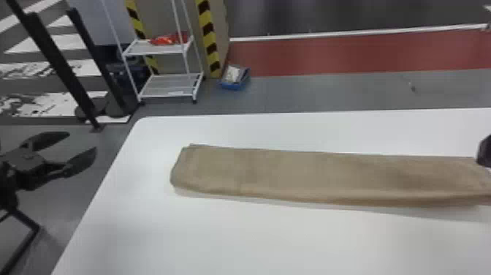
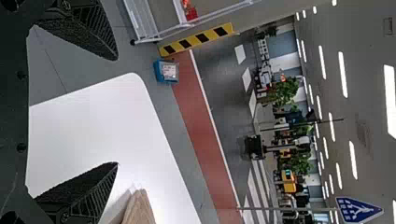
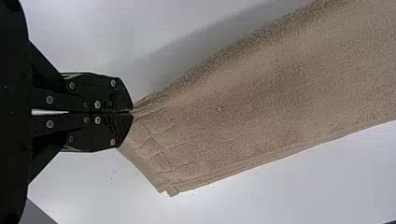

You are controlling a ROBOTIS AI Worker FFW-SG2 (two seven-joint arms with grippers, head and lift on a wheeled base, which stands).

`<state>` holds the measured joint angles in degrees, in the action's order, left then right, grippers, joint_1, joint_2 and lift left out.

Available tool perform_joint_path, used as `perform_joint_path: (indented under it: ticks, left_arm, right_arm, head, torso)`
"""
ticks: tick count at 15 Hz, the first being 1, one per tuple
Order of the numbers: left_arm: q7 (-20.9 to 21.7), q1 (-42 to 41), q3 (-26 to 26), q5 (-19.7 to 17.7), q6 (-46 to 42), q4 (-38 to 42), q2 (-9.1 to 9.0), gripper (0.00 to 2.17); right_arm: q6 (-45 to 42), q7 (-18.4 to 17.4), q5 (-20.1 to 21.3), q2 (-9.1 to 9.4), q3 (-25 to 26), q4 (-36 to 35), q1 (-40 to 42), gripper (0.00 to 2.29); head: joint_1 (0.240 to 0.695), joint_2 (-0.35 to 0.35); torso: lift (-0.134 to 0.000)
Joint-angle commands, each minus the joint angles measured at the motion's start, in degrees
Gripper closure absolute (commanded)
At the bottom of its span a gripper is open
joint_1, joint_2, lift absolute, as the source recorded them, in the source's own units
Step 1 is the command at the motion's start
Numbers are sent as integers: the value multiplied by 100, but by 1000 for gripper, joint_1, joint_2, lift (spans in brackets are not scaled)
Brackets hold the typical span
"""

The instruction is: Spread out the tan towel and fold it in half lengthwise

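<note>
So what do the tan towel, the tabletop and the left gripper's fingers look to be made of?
Tan towel: looks like matte terry, probably cotton, going by its fine looped pile and woven border.
Tabletop: smooth, white, with a faint sheen; perhaps laminate or plastic.
Left gripper's fingers: matte black, ribbed and grainy; possibly rubber or printed plastic.

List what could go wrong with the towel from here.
The right gripper pinches one corner of the tan towel, so a pull might skew the fold. The open left gripper is off the towel, leaving the other end free to slide. Layers at the pinched end look slightly offset, so the fold may finish uneven.
</note>
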<state>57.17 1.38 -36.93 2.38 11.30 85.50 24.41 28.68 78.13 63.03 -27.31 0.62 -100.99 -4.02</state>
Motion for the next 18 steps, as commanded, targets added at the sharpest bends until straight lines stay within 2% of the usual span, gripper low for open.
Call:
perform_joint_path:
  ticks: [1,4,5,6,7,9,11,13,15,16,18]
  left_arm:
    - [-75,-15,11,-27,-27,1,-41,83]
    - [-136,-50,2,-71,-44,1,-111,83]
    - [-136,-94,-16,-106,-44,1,-138,83]
    - [-145,-129,-33,-194,-80,10,-155,83]
    - [-154,-173,-51,-282,-80,19,-182,83]
    - [-295,-244,-95,-528,-97,10,-270,83]
    - [-523,-340,-103,-730,-203,63,-428,83]
    - [-778,-446,-77,-1046,-203,107,-586,83]
    - [-1173,-666,-33,-1257,-167,397,-823,83]
    - [-1340,-797,-24,-1477,-115,573,-973,83]
    - [-1754,-1105,28,-1767,395,1109,-1236,83]
  right_arm:
    - [11,19,-10,16,114,176,-152,1656]
    - [81,19,-89,95,193,176,-204,1632]
    - [450,-18,-89,95,193,150,-213,1085]
    - [802,-53,-133,95,237,44,-143,333]
    - [819,-9,-282,112,430,-158,-11,-2]
    - [1311,19,-871,244,922,-641,156,-2]
    - [2349,19,-1873,297,1485,-1195,420,16]
    - [3175,-35,-2480,763,1766,-1687,604,19]
    - [3368,-853,-3130,1396,1986,-2206,912,29]
    - [3526,-1353,-3385,1738,1994,-2505,1044,29]
    - [3579,-2777,-3763,2380,1766,-2953,1386,33]
  head:
    - [695,134]
    - [695,120]
    - [695,119]
    - [695,117]
    - [695,113]
    - [695,107]
    - [695,107]
    - [695,109]
    - [695,127]
    - [695,136]
    - [695,151]
  torso:
    - [-125]
    - [-125]
    - [-125]
    - [-125]
    - [-125]
    - [-125]
    - [-125]
    - [-125]
    - [-125]
    - [-125]
    - [-125]
